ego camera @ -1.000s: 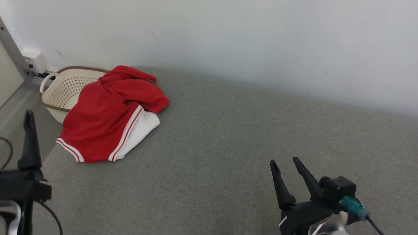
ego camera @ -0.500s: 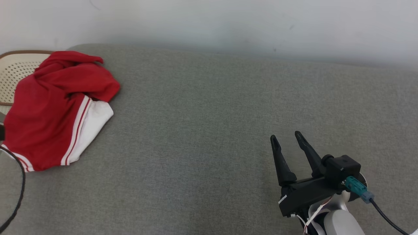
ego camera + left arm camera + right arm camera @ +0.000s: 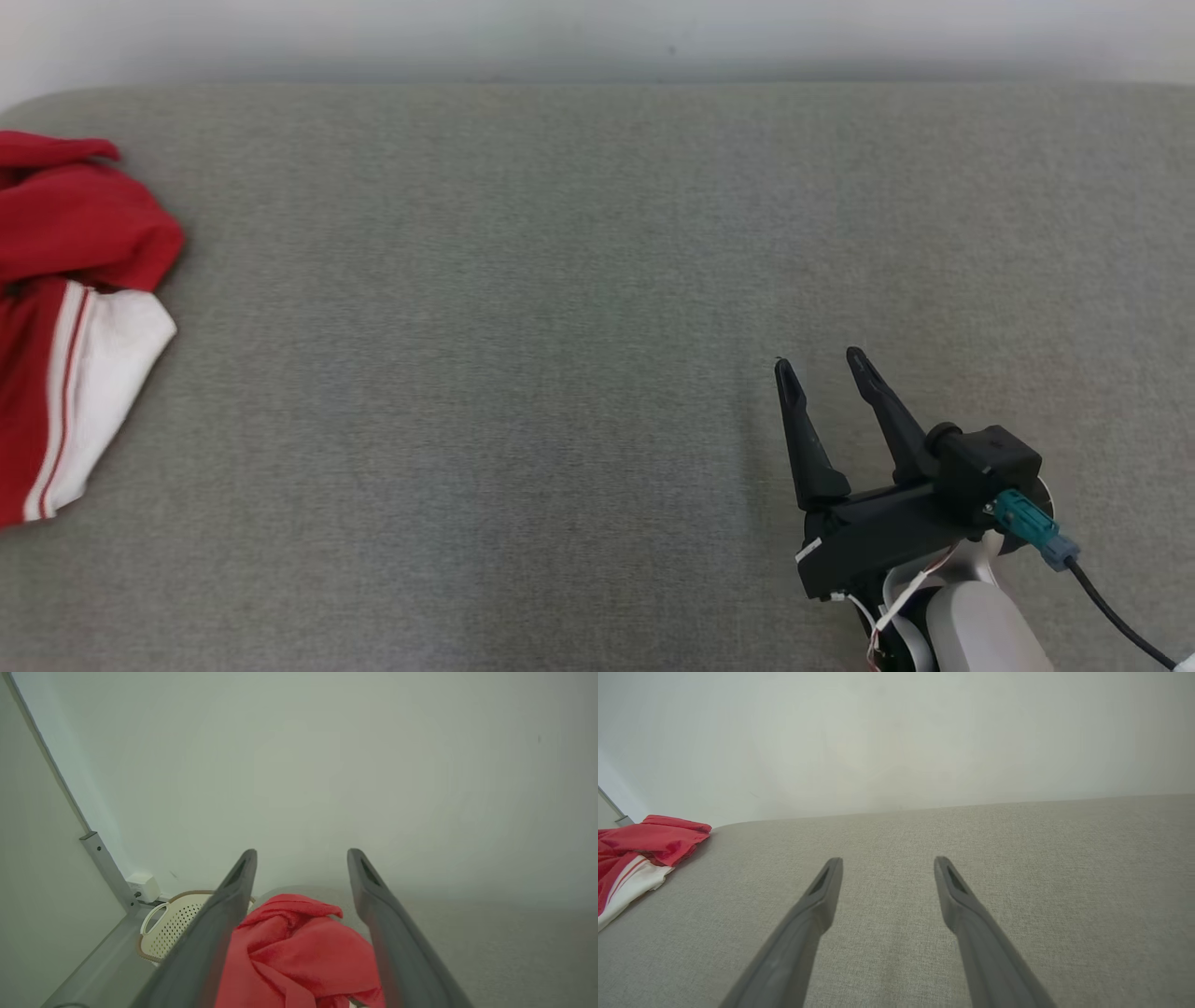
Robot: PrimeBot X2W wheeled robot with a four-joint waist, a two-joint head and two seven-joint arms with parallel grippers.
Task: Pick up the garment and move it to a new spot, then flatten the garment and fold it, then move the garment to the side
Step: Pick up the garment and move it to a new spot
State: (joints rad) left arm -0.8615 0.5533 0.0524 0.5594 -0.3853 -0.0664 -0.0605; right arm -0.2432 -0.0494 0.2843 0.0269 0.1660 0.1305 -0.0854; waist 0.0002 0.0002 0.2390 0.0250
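Observation:
The garment (image 3: 65, 308) is red with a white panel and red-and-white stripes, lying crumpled at the far left edge of the grey surface (image 3: 523, 327). It also lies at the left in the right wrist view (image 3: 640, 854). In the left wrist view the garment (image 3: 299, 956) sits just beyond my left gripper (image 3: 301, 856), whose fingers stand apart with nothing between them. My right gripper (image 3: 819, 362) hovers open and empty over the lower right of the surface, far from the garment; its spread fingers (image 3: 822, 896) point across bare fabric.
A cream perforated basket (image 3: 173, 919) with a brown rim stands past the garment by the wall. A white box (image 3: 145, 886) and a metal post (image 3: 105, 868) sit in the corner. A pale wall (image 3: 597, 37) backs the surface.
The head camera has swung right: the garment slid to the left edge of the view, and the basket and my left gripper left it. My right gripper keeps its open pose.

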